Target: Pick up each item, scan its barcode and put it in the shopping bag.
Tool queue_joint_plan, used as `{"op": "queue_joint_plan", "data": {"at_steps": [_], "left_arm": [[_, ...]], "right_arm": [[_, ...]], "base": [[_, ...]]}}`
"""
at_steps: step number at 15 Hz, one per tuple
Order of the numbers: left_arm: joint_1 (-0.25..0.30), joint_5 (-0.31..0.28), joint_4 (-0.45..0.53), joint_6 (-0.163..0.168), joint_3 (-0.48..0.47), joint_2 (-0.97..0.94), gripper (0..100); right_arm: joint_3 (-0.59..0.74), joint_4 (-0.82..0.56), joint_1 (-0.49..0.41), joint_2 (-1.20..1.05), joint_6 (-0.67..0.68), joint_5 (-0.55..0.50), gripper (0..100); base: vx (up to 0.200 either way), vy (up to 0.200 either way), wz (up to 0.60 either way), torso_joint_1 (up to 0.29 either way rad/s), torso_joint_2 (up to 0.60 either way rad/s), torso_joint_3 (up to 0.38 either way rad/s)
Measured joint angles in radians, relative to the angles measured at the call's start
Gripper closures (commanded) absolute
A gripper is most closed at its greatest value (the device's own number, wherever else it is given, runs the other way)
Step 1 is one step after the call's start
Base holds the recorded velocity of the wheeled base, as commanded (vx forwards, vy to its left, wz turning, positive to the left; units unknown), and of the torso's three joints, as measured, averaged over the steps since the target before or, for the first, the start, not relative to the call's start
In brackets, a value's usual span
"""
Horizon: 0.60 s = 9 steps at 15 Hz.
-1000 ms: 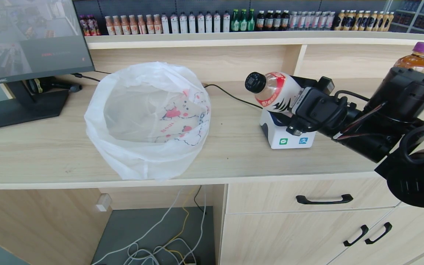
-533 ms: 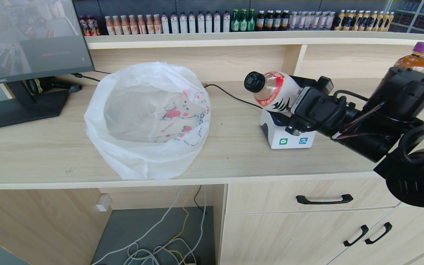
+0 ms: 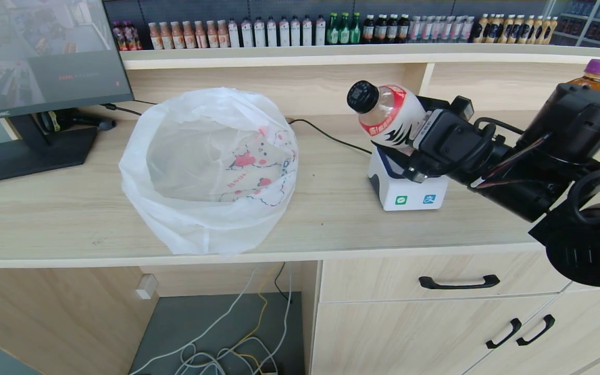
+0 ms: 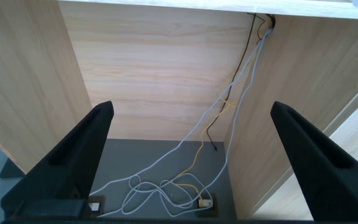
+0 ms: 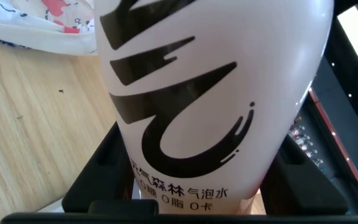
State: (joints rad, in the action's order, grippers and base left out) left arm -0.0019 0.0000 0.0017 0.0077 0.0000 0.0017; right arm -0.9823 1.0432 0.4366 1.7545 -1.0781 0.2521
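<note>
Bottle (image 3: 386,117) with the black cap is held tight by the right gripper's (image 3: 419,141) fingers, tilted just above the white scanner (image 3: 407,190). I think scanning is the step now, so turn the barcode to the scanner and hold steady. On the left stands a monitor (image 3: 39,52), then the open shopping bag (image 3: 175,229). A black cable (image 3: 326,135) lies between bag and scanner. The left gripper (image 4: 191,109) is in front of the counter (image 3: 331,224), fingers wide, holding nothing.

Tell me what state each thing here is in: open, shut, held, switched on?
shopping bag: open, mouth up, on the counter.
bottle: capped, tilted, held over the scanner.
right claw: shut on the bottle.
left claw: open, empty.
monitor: switched on.
drawers: shut.
</note>
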Motion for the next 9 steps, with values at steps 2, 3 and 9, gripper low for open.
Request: {"op": "queue_joint_plan", "data": {"at_steps": [2,3,9], "left_arm": [[0.000,0.000,0.000,0.001,0.000,0.000,0],[0.000,0.000,0.000,0.001,0.000,0.000,0],[0.001,0.000,0.000,0.002,0.000,0.000,0]], "right_arm": [[-0.018,0.000,0.000,-0.004,0.021,-0.019,100],[-0.027,0.000,0.000,-0.006,0.030,-0.028,100],[-0.049,0.014,0.014,-0.031,0.256,-0.203,100]], "base": [[0.000,0.000,0.00,0.000,0.00,0.000],[0.000,0.000,0.00,0.000,0.00,0.000],[0.000,0.000,0.00,0.000,0.00,0.000]]}}
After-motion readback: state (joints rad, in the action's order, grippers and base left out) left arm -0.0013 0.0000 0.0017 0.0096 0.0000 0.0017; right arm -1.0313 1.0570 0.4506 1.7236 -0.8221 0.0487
